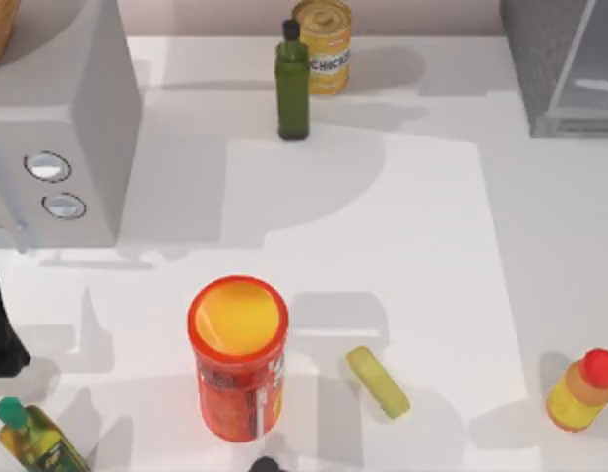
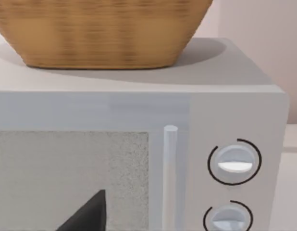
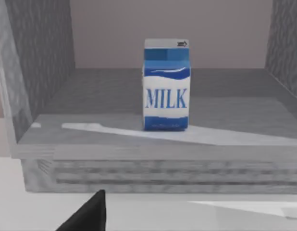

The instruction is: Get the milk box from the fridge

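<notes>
The milk box (image 3: 166,86) is a white and blue carton marked MILK. It stands upright on the floor inside the fridge (image 3: 38,62), near the middle, with free room on both sides. From above, the fridge (image 1: 555,69) is a dark grey cabinet at the table's far right corner. My right gripper (image 3: 88,214) shows as a dark tip in front of the fridge's opening, short of the carton and lower than it. My left gripper (image 2: 86,214) hangs close in front of the microwave's door, and my left arm (image 1: 1,329) is at the table's left edge.
A light grey microwave (image 1: 58,147) with two knobs stands far left, a woven basket (image 2: 105,33) on top. On the table are a green bottle (image 1: 292,84), a chicken can (image 1: 324,39), an orange canister (image 1: 237,354), a yellow-green oblong (image 1: 377,382), a red-capped yellow bottle (image 1: 582,390) and a green-capped bottle (image 1: 33,438).
</notes>
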You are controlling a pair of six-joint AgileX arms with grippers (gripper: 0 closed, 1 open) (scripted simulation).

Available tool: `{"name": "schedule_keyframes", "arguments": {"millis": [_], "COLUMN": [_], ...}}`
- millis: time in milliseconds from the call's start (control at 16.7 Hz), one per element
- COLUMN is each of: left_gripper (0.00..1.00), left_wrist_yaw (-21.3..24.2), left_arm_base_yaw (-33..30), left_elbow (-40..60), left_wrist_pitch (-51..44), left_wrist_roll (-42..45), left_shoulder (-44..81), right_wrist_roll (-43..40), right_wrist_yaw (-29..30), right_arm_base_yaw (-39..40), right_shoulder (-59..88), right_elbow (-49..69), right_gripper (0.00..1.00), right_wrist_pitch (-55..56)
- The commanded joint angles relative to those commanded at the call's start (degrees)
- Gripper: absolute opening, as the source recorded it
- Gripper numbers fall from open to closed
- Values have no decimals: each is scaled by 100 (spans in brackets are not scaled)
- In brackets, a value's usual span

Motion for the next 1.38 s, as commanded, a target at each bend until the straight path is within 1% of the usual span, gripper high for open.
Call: {"name": "schedule_keyframes", "arguments": {"millis": [180,360,840,1080,1200,1380], "left_gripper": [100,100,100,100,100,100], "left_wrist_yaw": [0,0,0,0,0,0], "left_arm_base_yaw": [0,0,0,0,0,0], "left_elbow": [0,0,0,0,0,0], "left_wrist_pitch": [0,0,0,0,0,0], "left_wrist_roll": [0,0,0,0,0,0], "left_shoulder": [0,0,0,0,0,0], "right_wrist_roll": [-11,-34,-107,-139,-156,-156], "right_wrist_yaw": [63,359,1166,1685,1855,1879], "right_arm_base_yaw": [76,365,1105,1586,1761,1787], "right_shoulder": [43,380,1549,2182,2382,2409], "right_elbow": [51,566,3170,4324,4569,4603], "right_gripper": [100,100,100,100,100,100], "right_wrist_pitch": [-75,-474,-1801,-2611,-2790,-2816]}}
